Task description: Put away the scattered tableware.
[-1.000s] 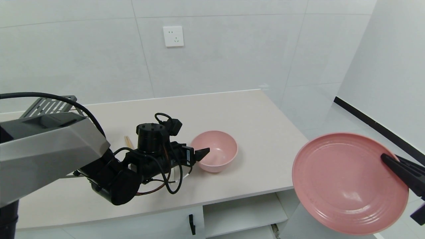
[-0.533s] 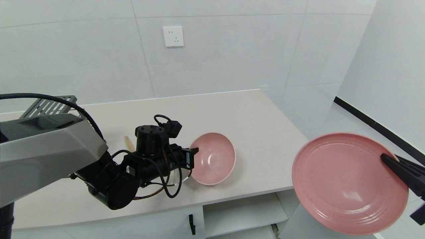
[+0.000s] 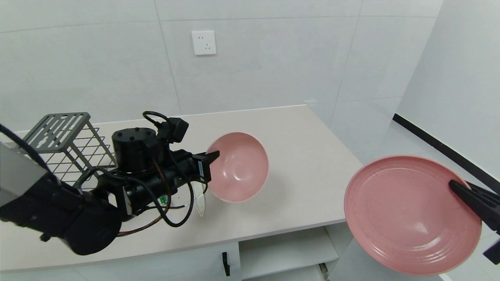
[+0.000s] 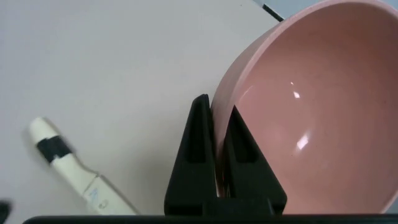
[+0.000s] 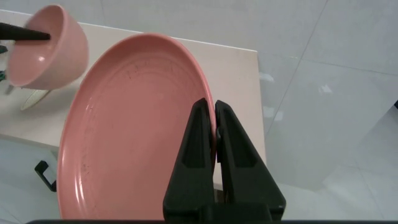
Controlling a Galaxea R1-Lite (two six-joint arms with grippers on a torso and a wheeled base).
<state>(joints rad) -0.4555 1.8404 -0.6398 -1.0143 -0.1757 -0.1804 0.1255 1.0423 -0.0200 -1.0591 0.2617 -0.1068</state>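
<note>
Where I see the bowl: the pink bowl hangs in the air over the middle of the counter. It is tipped on its side, with its hollow turned toward my head camera.
Left gripper: the left gripper has its jaws pinched on the bowl's rim, one finger inside the wall and one outside.
Plate: the pink plate is held in the air past the counter's right edge, off the front right corner, tilted with its face up toward my head camera.
Right gripper: the right gripper is clamped on the plate's rim.
White utensil: the white utensil lies on the counter near the front edge, below the left gripper. It may be a spoon, but my view is too poor to say.
Wire rack: the wire rack stands by the counter's left edge, toward the back.
</note>
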